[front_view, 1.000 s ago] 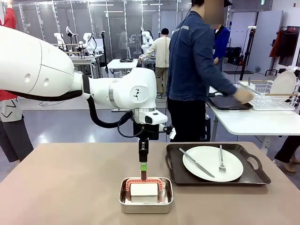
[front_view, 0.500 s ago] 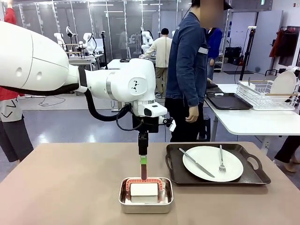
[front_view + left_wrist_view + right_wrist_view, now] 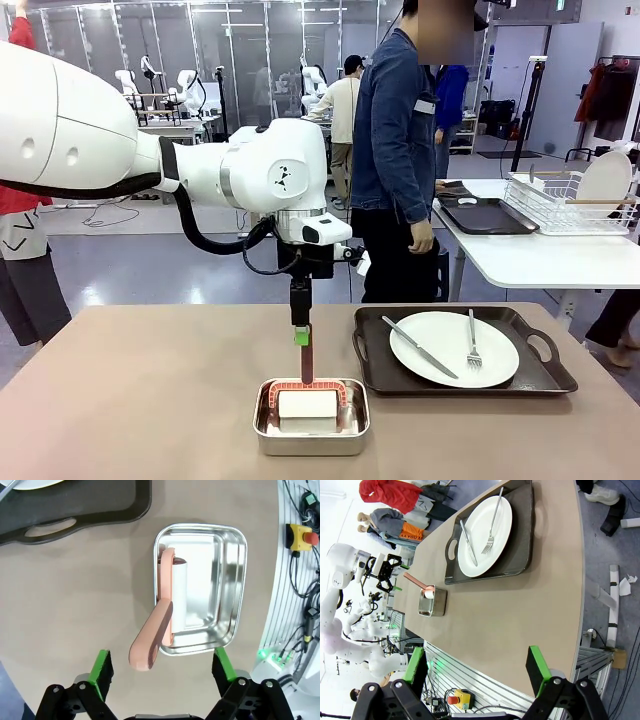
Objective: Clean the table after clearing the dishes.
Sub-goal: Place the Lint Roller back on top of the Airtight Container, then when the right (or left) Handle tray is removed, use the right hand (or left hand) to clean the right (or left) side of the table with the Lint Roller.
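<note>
On the beige table (image 3: 150,400) a white plate (image 3: 455,348) with knife and fork lies on a dark tray (image 3: 545,380) at the right. My left gripper (image 3: 302,338) hangs open just above a steel pan (image 3: 311,432). In the pan lies a white roller (image 3: 189,595), and its pink handle (image 3: 152,639) rises between my spread fingers (image 3: 103,670) without touching them. From the table's end my right gripper (image 3: 477,667) stands open and holds nothing, facing the plate (image 3: 485,537) and pan (image 3: 432,604).
A person (image 3: 400,150) stands at the table's far side. Behind, a white table (image 3: 540,255) carries another dark tray (image 3: 490,215) and a wire rack (image 3: 570,200) with a plate in it. An emergency-stop button (image 3: 302,535) and cables run along the robot's side.
My left gripper has opened off the handle and lifted a little; the roller stays in the pan. The person took a hand off the back tray and turned toward this table.
</note>
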You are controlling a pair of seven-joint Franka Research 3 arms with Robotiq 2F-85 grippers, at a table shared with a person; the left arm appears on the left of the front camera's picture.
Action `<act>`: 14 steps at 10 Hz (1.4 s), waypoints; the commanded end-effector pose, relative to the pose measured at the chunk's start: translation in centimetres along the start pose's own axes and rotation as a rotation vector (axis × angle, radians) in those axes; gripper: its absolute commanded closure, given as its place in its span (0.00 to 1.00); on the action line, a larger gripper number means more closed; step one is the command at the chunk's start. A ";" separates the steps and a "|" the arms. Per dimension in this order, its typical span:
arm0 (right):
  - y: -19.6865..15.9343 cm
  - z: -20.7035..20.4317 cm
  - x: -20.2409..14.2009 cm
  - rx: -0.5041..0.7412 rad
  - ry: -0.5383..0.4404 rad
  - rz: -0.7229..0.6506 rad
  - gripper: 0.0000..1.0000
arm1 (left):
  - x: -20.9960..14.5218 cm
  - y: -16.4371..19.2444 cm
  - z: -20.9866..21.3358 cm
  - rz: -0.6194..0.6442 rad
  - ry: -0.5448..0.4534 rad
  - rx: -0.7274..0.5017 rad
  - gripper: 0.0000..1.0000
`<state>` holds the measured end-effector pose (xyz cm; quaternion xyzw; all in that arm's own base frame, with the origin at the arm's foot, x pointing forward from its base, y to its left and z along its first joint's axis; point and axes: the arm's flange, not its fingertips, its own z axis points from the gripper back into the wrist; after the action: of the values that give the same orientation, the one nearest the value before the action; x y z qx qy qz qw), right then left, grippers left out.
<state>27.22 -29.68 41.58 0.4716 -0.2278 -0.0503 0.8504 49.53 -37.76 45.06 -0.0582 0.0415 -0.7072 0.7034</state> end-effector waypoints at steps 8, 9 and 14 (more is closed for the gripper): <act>0.4 0.2 -0.1 0.009 -0.005 -0.001 0.00 | -7.0 1.5 8.7 0.268 -0.263 -0.085 0.00; 0.4 0.2 -0.1 0.009 -0.005 -0.001 0.00 | -11.5 1.0 11.4 0.415 -0.394 -0.135 0.00; 0.4 0.2 -0.1 0.009 -0.005 -0.001 0.00 | -38.9 -12.5 9.9 0.930 -1.203 -0.105 0.00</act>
<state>27.16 -29.72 41.60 0.4718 -0.2285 -0.0508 0.8501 43.57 -0.88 58.87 -0.4149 -0.1758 -0.2826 0.8468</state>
